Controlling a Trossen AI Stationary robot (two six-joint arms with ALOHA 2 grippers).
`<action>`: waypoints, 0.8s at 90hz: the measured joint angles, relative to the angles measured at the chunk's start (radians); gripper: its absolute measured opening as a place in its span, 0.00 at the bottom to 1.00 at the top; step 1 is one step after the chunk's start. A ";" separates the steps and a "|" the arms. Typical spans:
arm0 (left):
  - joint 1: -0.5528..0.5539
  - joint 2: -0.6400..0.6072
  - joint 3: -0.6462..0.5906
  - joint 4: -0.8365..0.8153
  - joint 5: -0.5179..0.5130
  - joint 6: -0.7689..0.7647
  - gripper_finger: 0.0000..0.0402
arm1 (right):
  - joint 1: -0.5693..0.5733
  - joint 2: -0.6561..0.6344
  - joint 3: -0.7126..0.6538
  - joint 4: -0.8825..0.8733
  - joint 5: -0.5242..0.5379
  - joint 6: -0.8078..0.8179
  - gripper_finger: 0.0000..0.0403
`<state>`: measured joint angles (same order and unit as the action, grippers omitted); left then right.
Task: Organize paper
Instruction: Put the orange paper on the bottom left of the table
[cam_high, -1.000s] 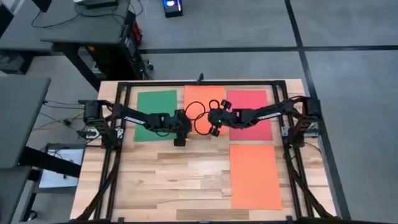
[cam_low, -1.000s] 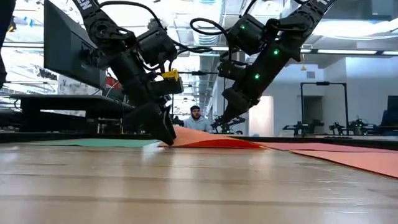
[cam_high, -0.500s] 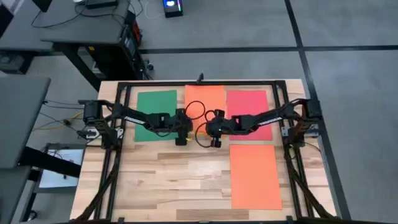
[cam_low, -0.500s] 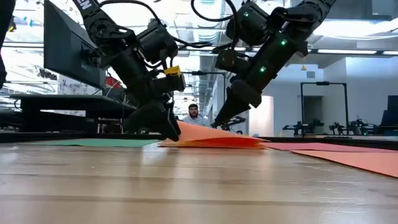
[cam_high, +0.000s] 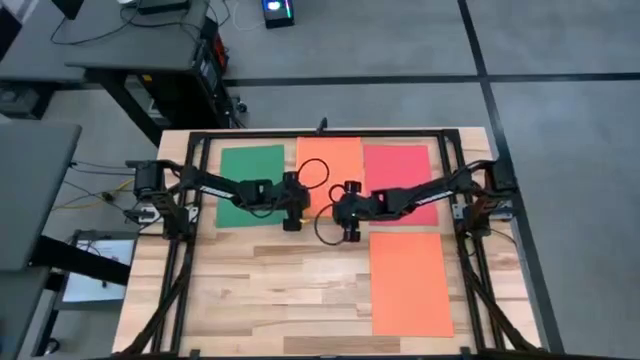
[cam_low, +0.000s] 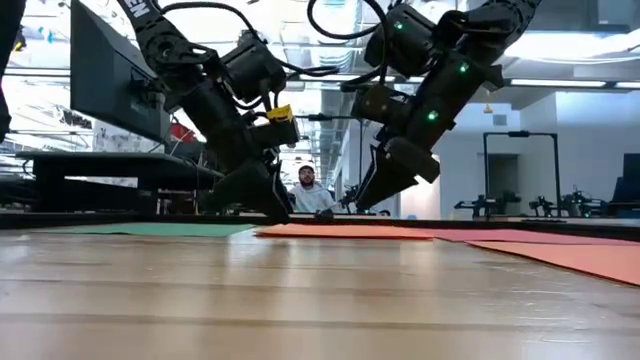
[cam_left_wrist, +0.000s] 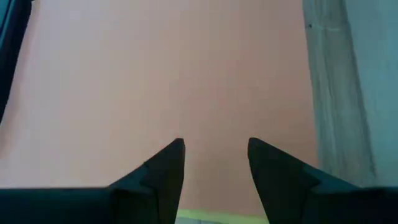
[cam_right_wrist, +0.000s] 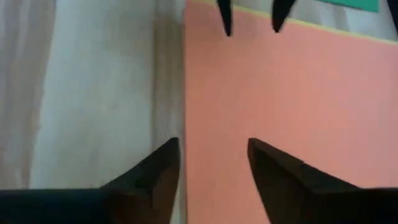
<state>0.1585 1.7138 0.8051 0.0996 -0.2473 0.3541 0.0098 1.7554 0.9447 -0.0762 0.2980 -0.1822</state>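
Several sheets of paper lie flat on the wooden table: green (cam_high: 251, 185), orange (cam_high: 330, 160) and red (cam_high: 398, 170) in a row at the far side, and a second orange sheet (cam_high: 409, 282) at the near right. A thin yellow edge (cam_right_wrist: 323, 28) peeks out from under the middle orange sheet. My left gripper (cam_left_wrist: 213, 146) is open just above that sheet's near left part (cam_low: 280, 212). My right gripper (cam_right_wrist: 213, 146) is open above the same sheet's near edge, a little higher (cam_low: 380, 195).
Black frame rails (cam_high: 190, 200) run along the table's left, right and far sides. Bare wood (cam_high: 270, 290) fills the near left of the table. Beyond the table a person (cam_low: 305, 190) sits in the room, and a desk with a monitor (cam_low: 110, 90) stands on the left.
The middle orange sheet's near left corner, raised at my left gripper a second ago, has dropped and the sheet lies flat. My right gripper has moved over the sheet toward the table's near edge.
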 joint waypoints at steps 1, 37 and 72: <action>0.000 0.000 0.000 -0.001 0.000 0.000 0.40 | 0.000 0.000 0.000 0.002 0.002 -0.001 0.51; -0.028 0.000 0.033 -0.058 0.186 0.000 0.40 | -0.015 0.000 0.000 0.010 0.026 0.006 0.62; -0.035 0.005 0.035 -0.086 0.190 0.004 0.40 | -0.018 0.000 0.000 0.029 0.026 0.009 0.62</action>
<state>0.1238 1.7187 0.8406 0.0134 -0.0570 0.3584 -0.0082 1.7554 0.9447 -0.0474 0.3244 -0.1730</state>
